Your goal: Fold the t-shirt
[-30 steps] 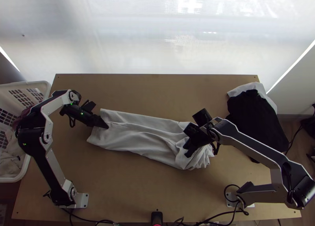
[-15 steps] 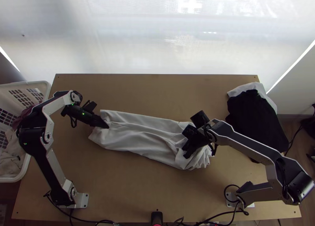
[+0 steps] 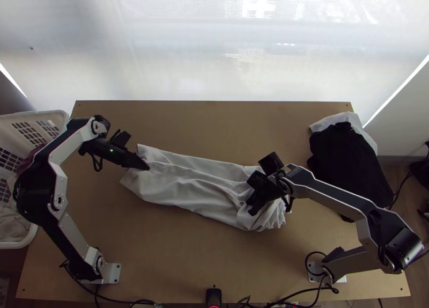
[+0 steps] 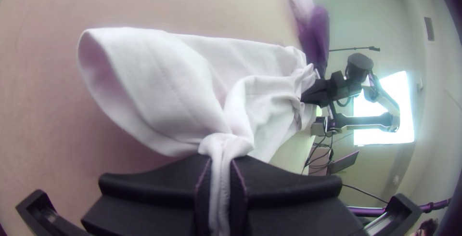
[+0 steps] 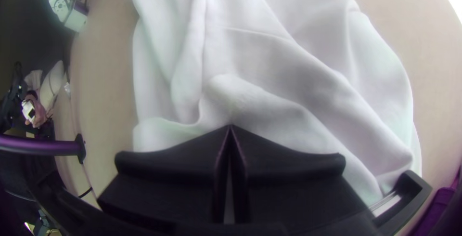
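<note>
The white t-shirt is lying lengthwise on the table, its far end bunching. The left gripper is clamping a gathered edge (soft, light fabric, probably needing a deep grip); the right gripper is resting closed on the bunched part.

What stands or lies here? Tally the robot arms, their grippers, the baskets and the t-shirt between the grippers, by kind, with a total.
Robot arms: 2 (left arm, right arm)
Grippers: 2 (left gripper, right gripper)
Basket: 1
T-shirt: 1
Total: 6
</note>
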